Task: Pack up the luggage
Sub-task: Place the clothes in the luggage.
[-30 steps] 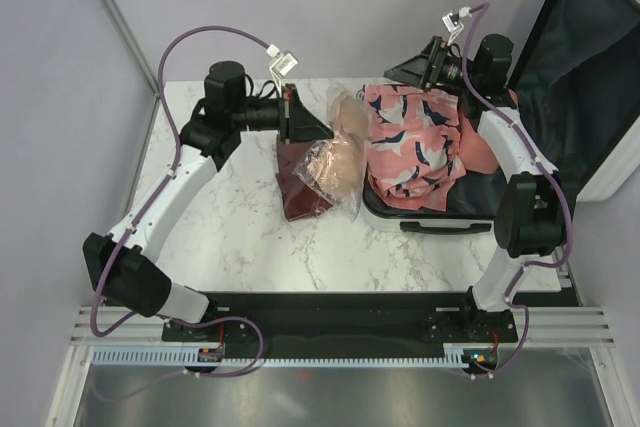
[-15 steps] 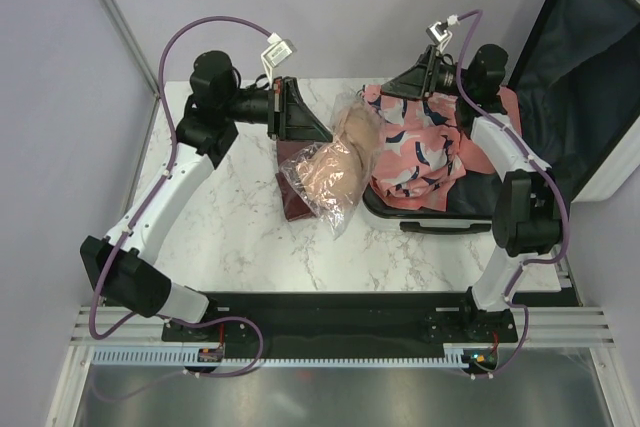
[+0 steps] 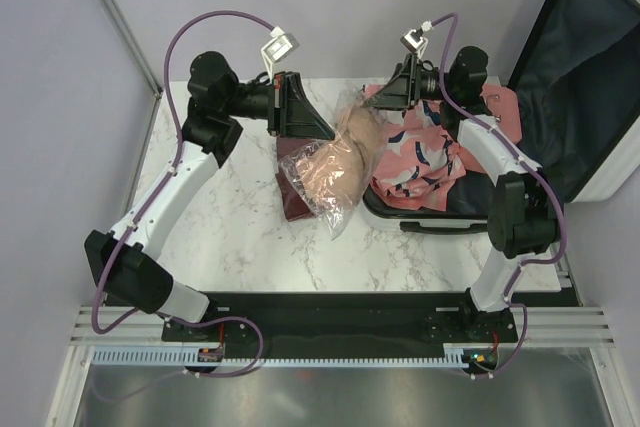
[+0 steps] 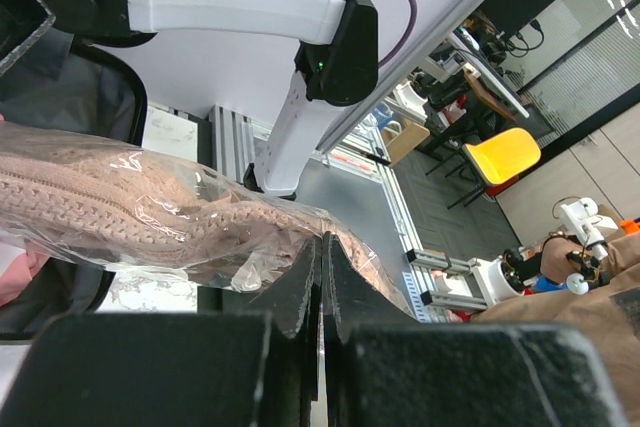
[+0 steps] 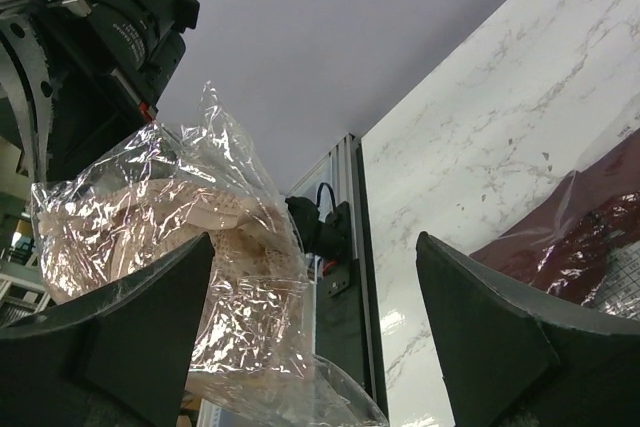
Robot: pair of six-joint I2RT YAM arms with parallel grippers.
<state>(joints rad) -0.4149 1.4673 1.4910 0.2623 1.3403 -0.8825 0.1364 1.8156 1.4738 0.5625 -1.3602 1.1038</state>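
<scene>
The luggage lies open at the table's right, lid up, with a pink patterned garment in its lower half. My left gripper is shut on the edge of a clear plastic bag holding a beige knit, lifted beside the luggage. In the left wrist view the jaws pinch the bag's film. My right gripper is open, just right of the bag's top. In the right wrist view its gripper stands wide, with the bag against the left finger.
A dark red bagged garment lies on the marble table under the hanging bag, also seen as a dark red bagged garment in the right wrist view. The luggage's handle faces the near edge. Walls and a frame post stand left.
My left gripper has raised the beige knit's bag. The right gripper has swung left up to the bag, still open.
</scene>
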